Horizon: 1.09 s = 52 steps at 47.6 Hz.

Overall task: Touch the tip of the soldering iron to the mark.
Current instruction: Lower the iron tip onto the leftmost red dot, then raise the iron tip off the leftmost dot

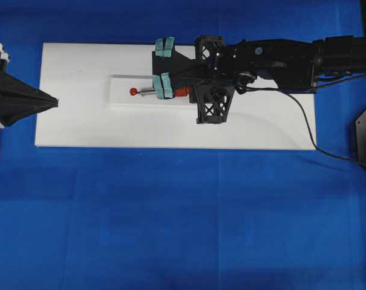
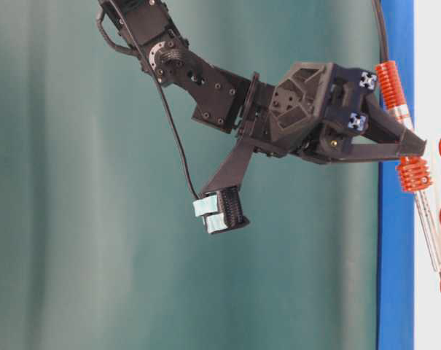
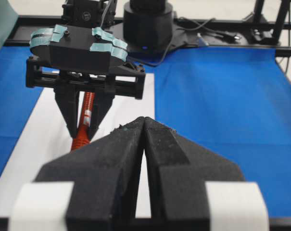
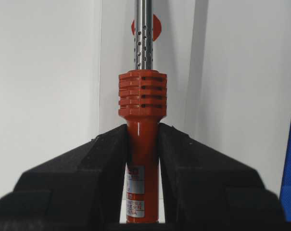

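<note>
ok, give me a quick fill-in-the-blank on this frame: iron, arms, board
1. The soldering iron is clamped by its orange-red handle in the ____ gripper.
2. The left gripper holds nothing, and its jaws are ____.
3. The iron's metal shaft points toward a round ____ mark on the white board.
4. Under the white board lies a ____ table cover.

Missing words: right; shut; red; blue

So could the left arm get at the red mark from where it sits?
Probably yes. The left gripper points along the white board at the mark, with bare board between. But the iron, held by the right gripper, lies at the mark.
</note>
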### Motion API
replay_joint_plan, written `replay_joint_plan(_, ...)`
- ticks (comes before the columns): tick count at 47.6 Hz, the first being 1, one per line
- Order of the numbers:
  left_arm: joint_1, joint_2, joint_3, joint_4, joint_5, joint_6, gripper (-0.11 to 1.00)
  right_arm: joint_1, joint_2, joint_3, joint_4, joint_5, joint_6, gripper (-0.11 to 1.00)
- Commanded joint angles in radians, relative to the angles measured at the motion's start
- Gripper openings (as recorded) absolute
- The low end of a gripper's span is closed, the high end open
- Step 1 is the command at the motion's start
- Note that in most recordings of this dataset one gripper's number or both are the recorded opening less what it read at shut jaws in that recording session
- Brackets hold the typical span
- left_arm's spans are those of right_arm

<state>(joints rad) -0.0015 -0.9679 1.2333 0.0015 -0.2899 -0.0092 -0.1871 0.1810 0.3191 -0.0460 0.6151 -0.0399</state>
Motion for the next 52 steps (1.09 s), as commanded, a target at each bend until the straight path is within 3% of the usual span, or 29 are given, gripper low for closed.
replay_joint_plan(1,-0.002,0.005,-0.009,0.0,-0.006,-0.002,0.0,-0.002,-0.041,-0.032,0.0,-0.002,0.002,0.06)
replay_joint_plan(26,-0.002,-0.002,-0.009,0.0,-0.006,-0.002,0.0,-0.002,-0.184,-0.123,-0.023,0.178,0.0,0.06)
replay_joint_plan(52,-0.002,-0.002,-0.009,0.002,-0.006,-0.002,0.0,-0.002,-0.202,-0.114,-0.035,0.189,0.002,0.06)
